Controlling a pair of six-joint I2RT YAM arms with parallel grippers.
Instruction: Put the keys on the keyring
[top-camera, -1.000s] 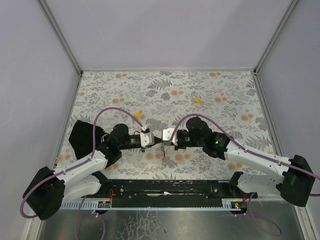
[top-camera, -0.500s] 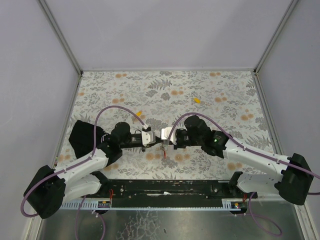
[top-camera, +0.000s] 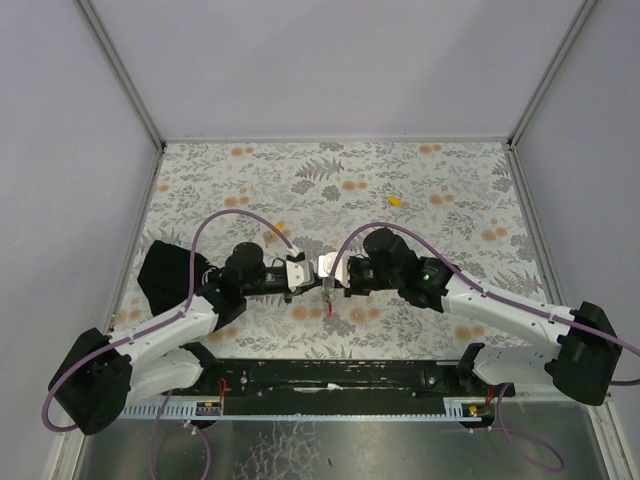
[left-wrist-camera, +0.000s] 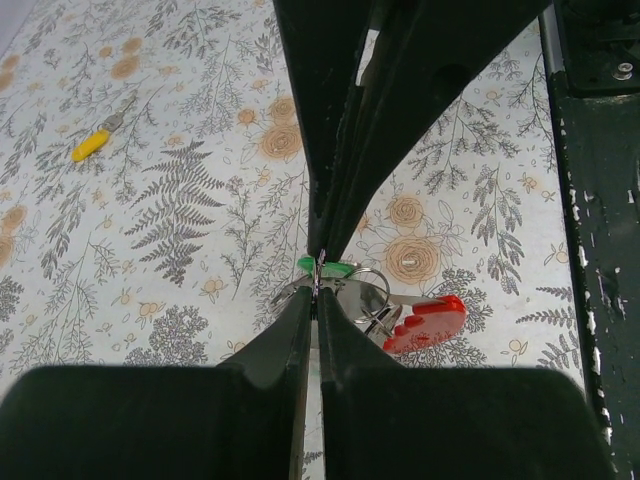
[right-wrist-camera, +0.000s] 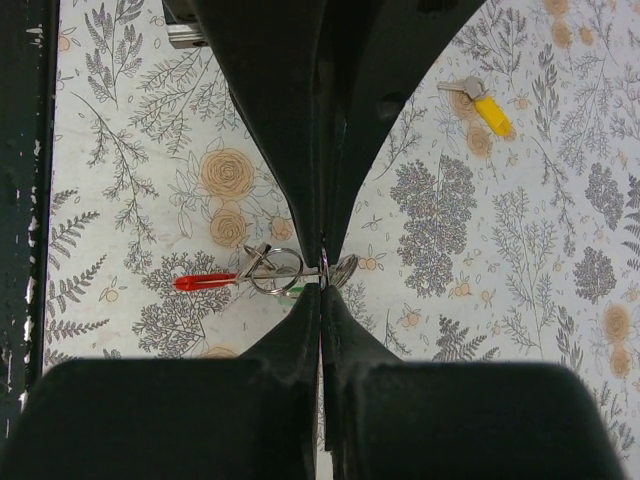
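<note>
- Tablecloth (left-wrist-camera: 180, 330): pale, with grey ferns and orange blossoms everywhere.
- Green key (left-wrist-camera: 325, 266): bright green cap, right at my black left gripper (left-wrist-camera: 318, 295).
- Keyring (left-wrist-camera: 430, 320): vivid red fob, silver loop.
- Yellow key (left-wrist-camera: 90, 146), out at ten o'clock.
- Purple cables (top-camera: 215, 222) on my arms.

Floral tabletop (top-camera: 400, 170) (seemingly plain lilac walls (top-camera: 330, 60))

**Gripper Spacing**

From above, the right gripper (right-wrist-camera: 322, 280) has held its place, its elbow shifting toward 9 o'clock; the left gripper (left-wrist-camera: 316, 293) has stayed put too; the gap between them is about the same.
</note>
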